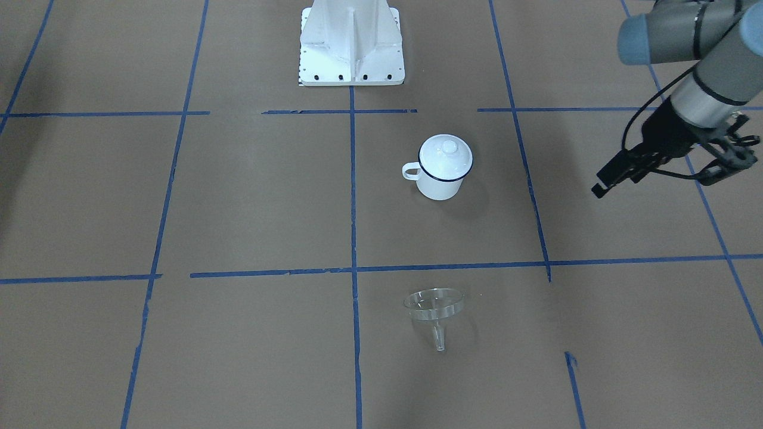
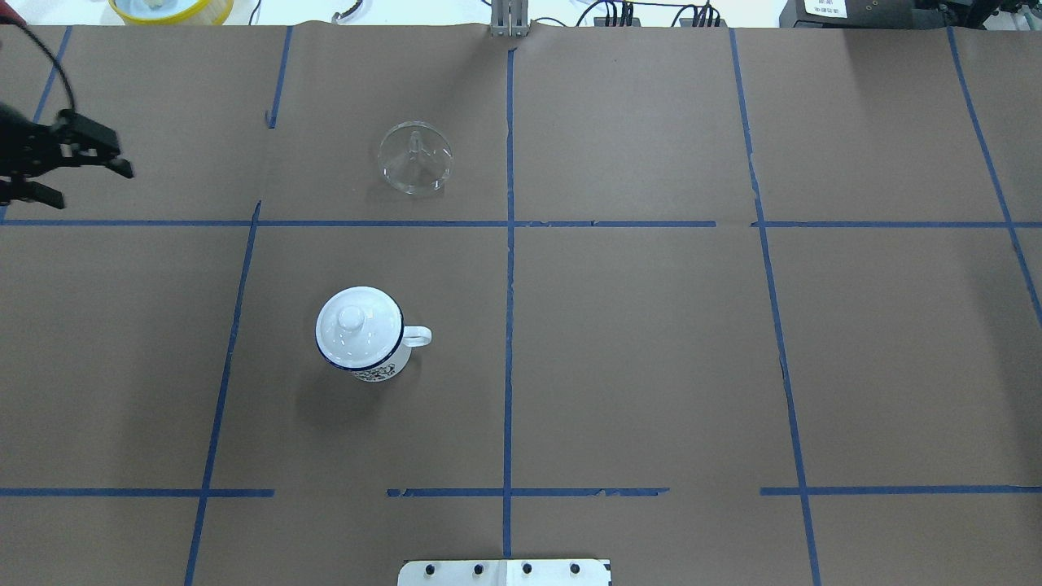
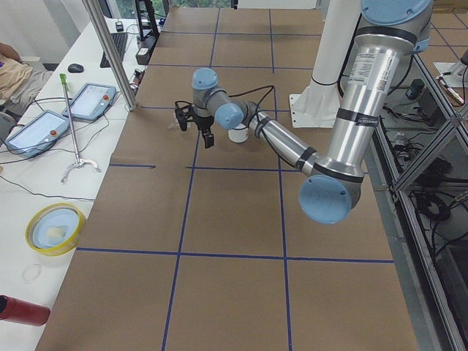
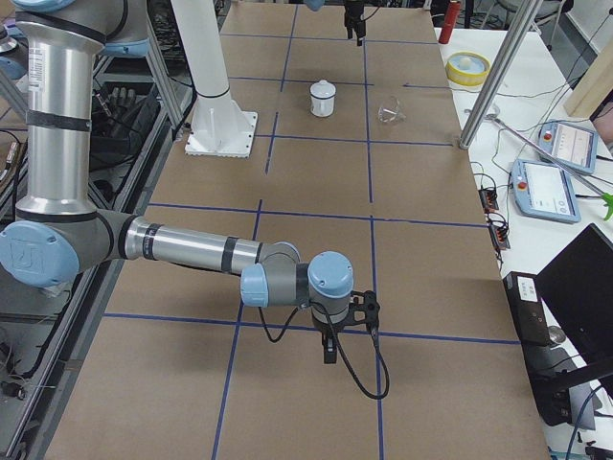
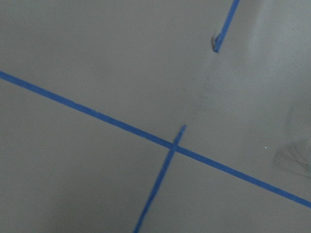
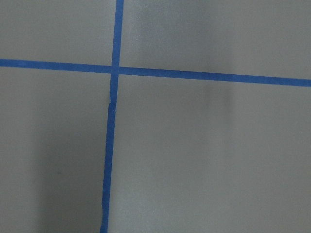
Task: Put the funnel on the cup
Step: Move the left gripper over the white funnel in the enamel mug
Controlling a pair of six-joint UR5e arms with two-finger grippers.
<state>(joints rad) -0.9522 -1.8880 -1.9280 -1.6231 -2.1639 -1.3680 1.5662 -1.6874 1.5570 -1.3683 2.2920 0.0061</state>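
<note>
Showing a brown paper-covered table (image 2: 651, 366) marked into squares with blue tape (image 2: 509, 366), the views catch the task before any grasp. The funnel (image 1: 434, 302) appears to lie on its side in the row of squares farthest from the robot's base, just to the robot's left of the centre line. Its wide mouth tips toward the robot, its spout points away, and nothing touches it. The cup (image 1: 440, 186) stands upright one row nearer the base, well apart from the funnel, with its handle toward the robot's right. A white domed lid (image 1: 446, 155) sits on its rim. Because the lid closes the mouth, the funnel's spout probably cannot drop in until the lid comes off. Both things sit on the left arm's side, which likely explains why the left gripper (image 1: 656, 182) hovers above the table, off to the robot's left of them. Its jaws are spread wide and empty, as though readied for a pick. The right gripper (image 4: 330, 355) hangs over the paper toward the table's other end. It shows only in the side views, and its jaws are apart.
</note>
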